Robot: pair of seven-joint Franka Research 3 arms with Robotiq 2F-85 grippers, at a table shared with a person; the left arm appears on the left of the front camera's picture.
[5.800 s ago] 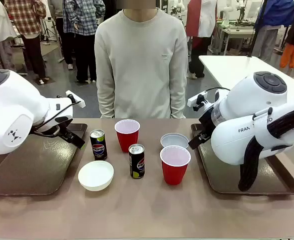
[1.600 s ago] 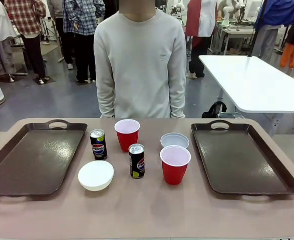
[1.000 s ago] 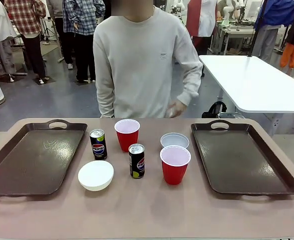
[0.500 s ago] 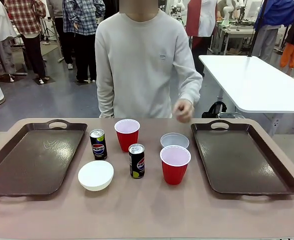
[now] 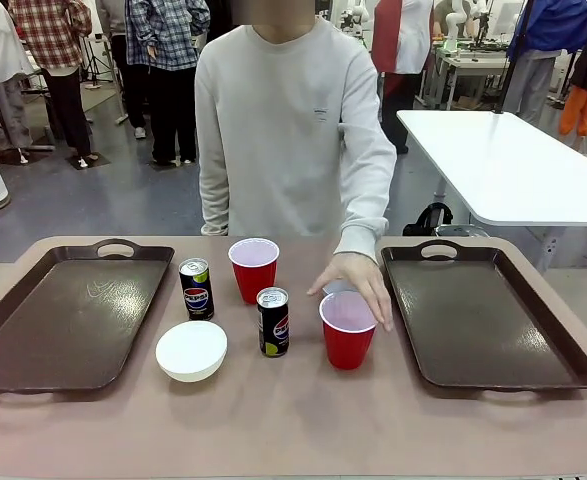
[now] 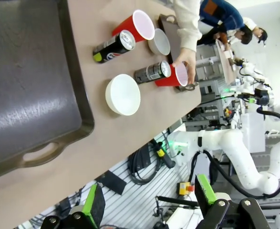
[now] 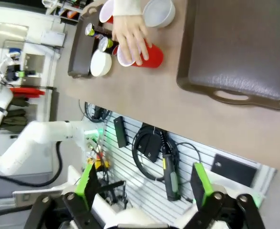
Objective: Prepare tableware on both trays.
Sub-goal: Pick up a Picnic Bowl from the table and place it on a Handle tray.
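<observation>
Two dark brown trays lie on the table, one left (image 5: 63, 320) and one right (image 5: 483, 315), both bare. Between them stand two red cups (image 5: 254, 268) (image 5: 348, 330), two dark cans (image 5: 196, 288) (image 5: 272, 322) and a white bowl (image 5: 191, 350). The person's hand (image 5: 358, 285) rests over the near cup's rim and covers most of the greyish bowl (image 5: 333, 287). My left gripper (image 6: 149, 200) is open, high off the left tray's near edge. My right gripper (image 7: 143, 186) is open, high off the right tray's (image 7: 240, 52) near edge, and sees the hand (image 7: 130, 36) on the cup (image 7: 149, 55).
The person stands at the far side in a pale sweater (image 5: 283, 130). A white table (image 5: 503, 160) stands behind to the right, with other people farther back. Cables and a slatted rack (image 7: 149, 143) lie below the table's near edge.
The person's hand has come forward from the table's far edge onto the near red cup and the greyish bowl. Both arms, over the trays earlier, have left the front view.
</observation>
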